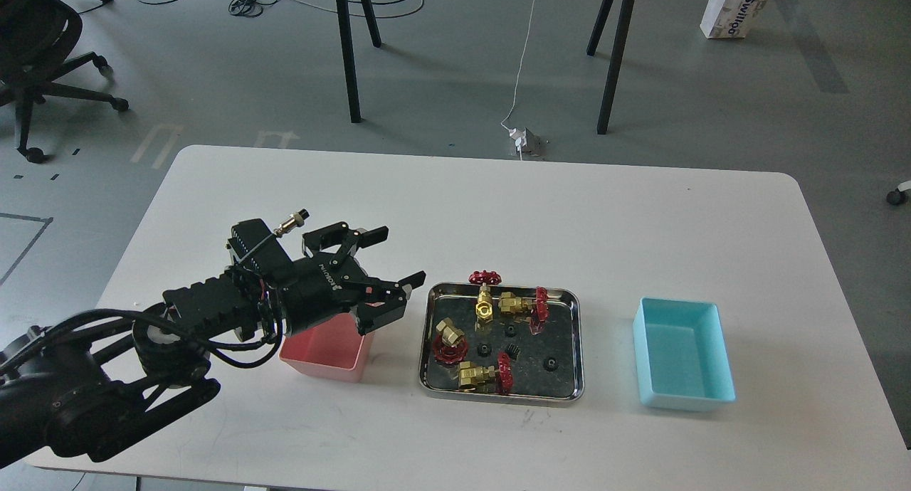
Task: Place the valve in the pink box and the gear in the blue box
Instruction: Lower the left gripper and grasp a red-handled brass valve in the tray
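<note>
Several brass valves with red handwheels lie in a steel tray (578,349) at the table's middle: one at the back (485,299), one back right (522,304), one at the left (449,338), one at the front (484,375). Several tiny black gears (512,351) lie among them. The pink box (334,352) stands left of the tray, mostly covered by my left arm. The blue box (682,363) stands right of the tray, empty. My left gripper (398,260) is open and empty, above the pink box's far right corner, fingers pointing toward the tray. My right gripper is out of view.
The white table (498,206) carries only the tray and two boxes. Beyond its far edge are black table legs (346,50), a floor socket with a white cable (523,142) and an office chair (35,50) at the far left.
</note>
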You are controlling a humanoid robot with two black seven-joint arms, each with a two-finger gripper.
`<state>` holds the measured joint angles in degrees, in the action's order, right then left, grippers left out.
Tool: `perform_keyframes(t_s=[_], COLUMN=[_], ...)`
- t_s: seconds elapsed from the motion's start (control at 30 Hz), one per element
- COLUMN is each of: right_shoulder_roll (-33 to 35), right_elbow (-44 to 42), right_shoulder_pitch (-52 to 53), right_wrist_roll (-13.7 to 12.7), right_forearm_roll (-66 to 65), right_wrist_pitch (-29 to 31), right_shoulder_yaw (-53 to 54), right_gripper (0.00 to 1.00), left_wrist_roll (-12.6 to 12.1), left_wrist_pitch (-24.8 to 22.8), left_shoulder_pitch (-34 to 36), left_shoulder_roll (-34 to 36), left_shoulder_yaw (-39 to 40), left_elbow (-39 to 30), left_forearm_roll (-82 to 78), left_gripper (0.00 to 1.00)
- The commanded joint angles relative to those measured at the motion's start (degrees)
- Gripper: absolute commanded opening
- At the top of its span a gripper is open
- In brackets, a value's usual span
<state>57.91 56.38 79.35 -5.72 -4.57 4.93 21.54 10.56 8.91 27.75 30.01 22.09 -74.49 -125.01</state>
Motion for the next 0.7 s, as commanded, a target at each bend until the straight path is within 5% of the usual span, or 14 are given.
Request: perform_keyframes(t_s=[0.0,0.1,0.67], right_shoulder_roll=[-0.1,-0.3,-4.3], right_elbow=[-0.1,-0.3,-2.7], right_shoulder_pitch=[-0.2,-0.5,-0.5], right_wrist_roll=[0.0,0.0,0.0], right_forearm_roll=[-2.1,-2.5,-2.9], right_wrist_pitch=[0.0,0.0,-0.3], right_shoulder_yaw=[-0.1,-0.3,-0.2], right_gripper=[1.00,0.99,0.99], left_wrist_roll=[-0.4,-2.4,-2.7], left_wrist_pitch=[0.0,-1.1,-2.0], left_shoulder_pitch=[-1.2,-1.2,-3.8], left_shoulder_roll=[-5.7,-10.0,-14.7], left_shoulder_yaw=[-0.1,-0.1,-0.4], left_elbow=[3.9,4.4,9.8], left_forearm_roll=[0.0,0.0,0.0], left_gripper=[0.88,0.89,0.89])
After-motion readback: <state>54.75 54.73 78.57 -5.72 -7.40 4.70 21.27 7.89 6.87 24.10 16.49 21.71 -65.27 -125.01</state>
